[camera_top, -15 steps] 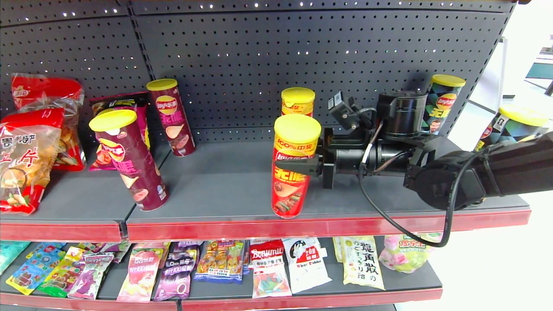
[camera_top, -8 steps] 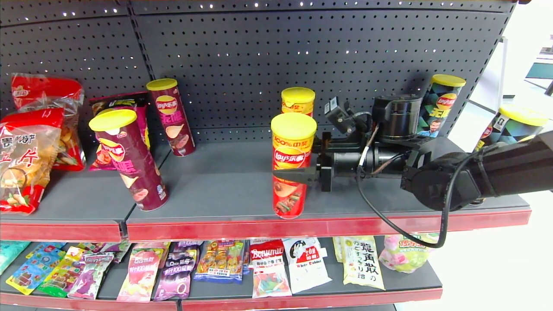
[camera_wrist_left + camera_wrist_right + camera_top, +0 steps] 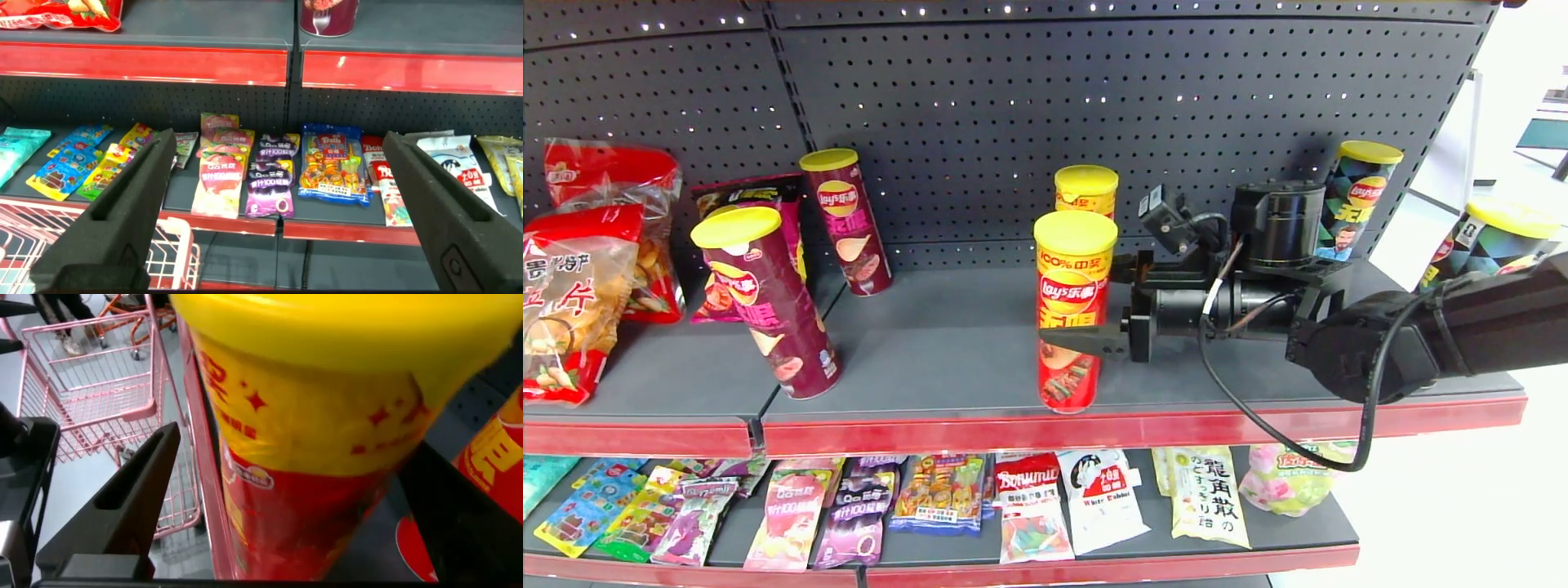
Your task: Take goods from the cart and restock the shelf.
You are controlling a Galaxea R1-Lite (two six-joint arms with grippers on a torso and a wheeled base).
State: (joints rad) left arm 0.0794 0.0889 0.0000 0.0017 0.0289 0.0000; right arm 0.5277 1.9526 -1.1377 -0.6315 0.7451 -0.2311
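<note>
Right pincer (image 3: 1081, 304), jaws wide, straddles the upright red can (image 3: 1072, 245) from its right, at the shelf (image 3: 947, 343) near edge.

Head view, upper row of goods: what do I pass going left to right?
Red snack bags, front maroon yellow-lidded chip can, rear maroon chip can, red yellow-lidded chip can, dark patterned can, second dark patterned can.
</note>
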